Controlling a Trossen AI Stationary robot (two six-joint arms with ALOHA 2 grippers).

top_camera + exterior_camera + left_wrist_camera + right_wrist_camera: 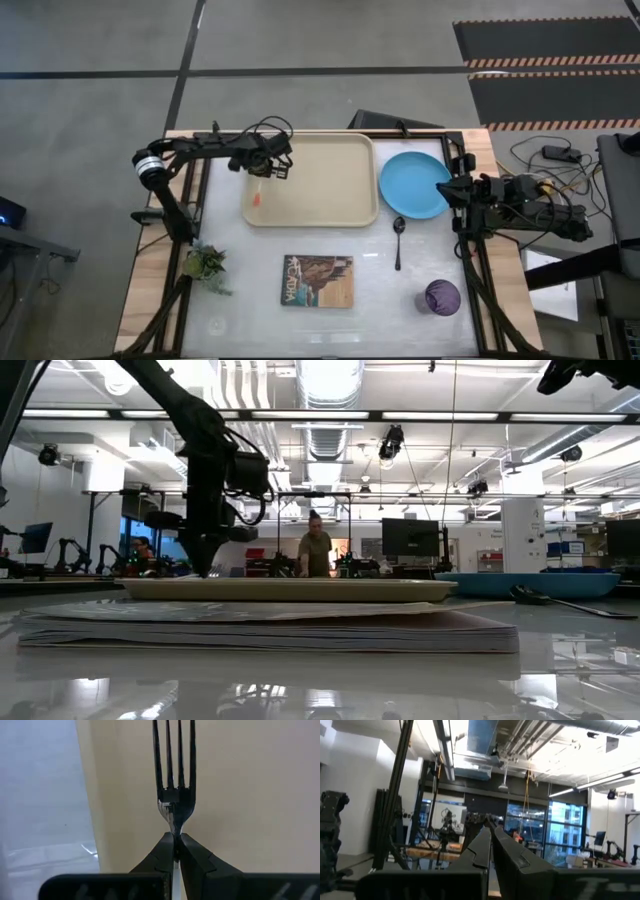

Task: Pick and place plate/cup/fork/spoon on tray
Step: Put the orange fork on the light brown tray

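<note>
The left gripper (pixel 262 172) hangs over the left part of the large beige rectangular tray with a raised rim (pixel 340 205). Its fingers (pixel 165 851) are clenched on the neck of the slim silver fork with an orange-red handle end (pixel 258 192). In the left wrist view the tines (pixel 173 755) point away from the gripper over the tray floor, close to the tray's edge.

The step in hand appears to be placing the fork. Lower the fork until it lies flat on the tray floor. Keep it inside the raised rim, since the fork sits near the edge. Release only when the fork rests on the floor, then lift straight up so the fingers do not drag it.

The picture-covered book (pixel 319 281) lies on the table in front of the tray. The small slim dark metallic spoon (pixel 398 240) lies on the table just right of the tray's corner. The round flat light-blue plate (pixel 414 184) lies just beside the tray's right edge. The small dark purple tumbler cup (pixel 442 297) stands near the table's front right. None of these three is on the tray yet.

The right gripper (pixel 462 190) waits at the plate's right edge, fingers (pixel 479 849) pressed together on nothing.
</note>
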